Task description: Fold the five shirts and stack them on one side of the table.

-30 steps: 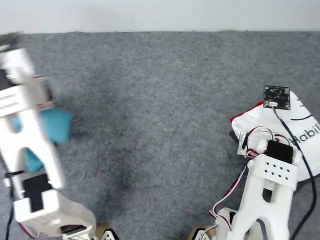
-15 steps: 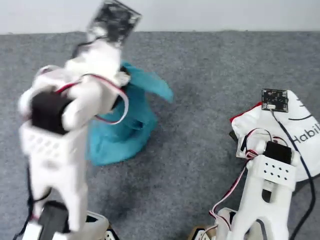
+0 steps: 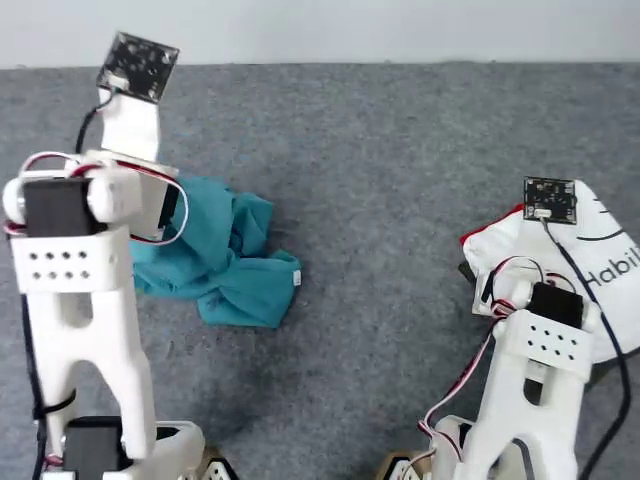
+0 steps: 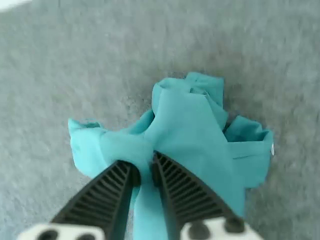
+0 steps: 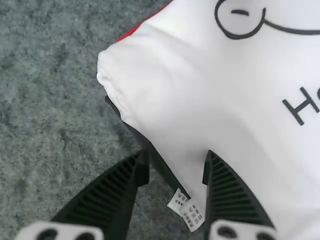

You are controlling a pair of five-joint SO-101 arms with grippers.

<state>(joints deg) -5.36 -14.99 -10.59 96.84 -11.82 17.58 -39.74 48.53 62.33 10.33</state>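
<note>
Soft, even light falls from above on the grey mat (image 3: 400, 200). The teal shirt (image 4: 195, 130) has only gentle shading in its folds. The white shirt (image 5: 210, 85) is brightest. My black left fingers (image 4: 107, 195) are dark, their ribs catching light.

We log the table (image 3: 400, 180) with a wall strip (image 3: 320, 30) behind its far edge. On the left half lies the loose shirt (image 3: 225, 270), bunched on the table, its bulk just right of the left arm (image 3: 75, 270), which overlaps it from above. In the left wrist view the left gripper (image 4: 144, 167) sits at the shirt's near fold, jaws almost together with cloth between them. Well apart, at the right edge, lies the shirt stack (image 3: 495, 245), one layer on another. The right arm (image 3: 540, 360) stands before it — the right gripper (image 5: 175, 160) is over the stack's corner, jaws spread, a tag (image 5: 182, 210) between them.
</note>
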